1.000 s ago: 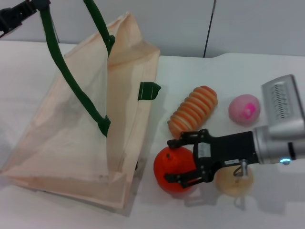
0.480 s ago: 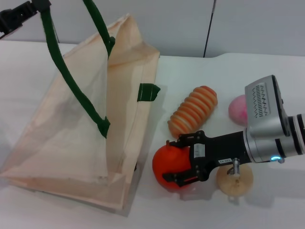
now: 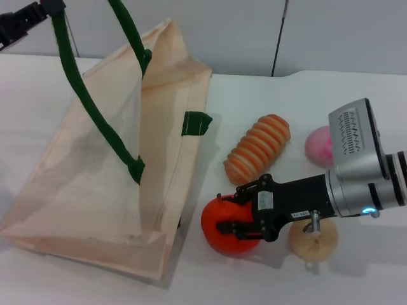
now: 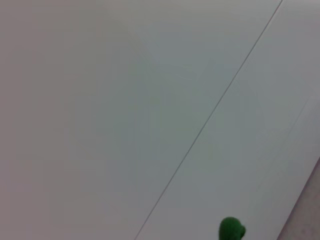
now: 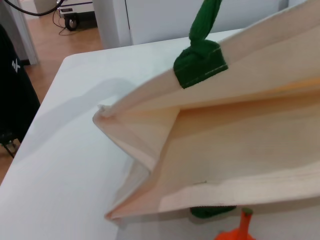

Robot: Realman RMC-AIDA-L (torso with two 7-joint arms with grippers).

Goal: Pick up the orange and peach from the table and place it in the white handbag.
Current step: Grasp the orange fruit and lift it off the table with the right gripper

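The orange (image 3: 226,229) sits on the white table (image 3: 76,279) at lower centre of the head view, right beside the bottom corner of the white handbag (image 3: 95,184). The right gripper (image 3: 236,215) reaches in from the right, its black fingers closing on the fruit. Just right of it lies a tan round fruit (image 3: 313,239), and above it a ribbed orange-and-cream piece (image 3: 257,148). The peach (image 3: 317,146) rests at the right, half hidden by the arm. In the upper left the left gripper (image 3: 28,19) holds up a green strap (image 3: 82,89), propping the bag open.
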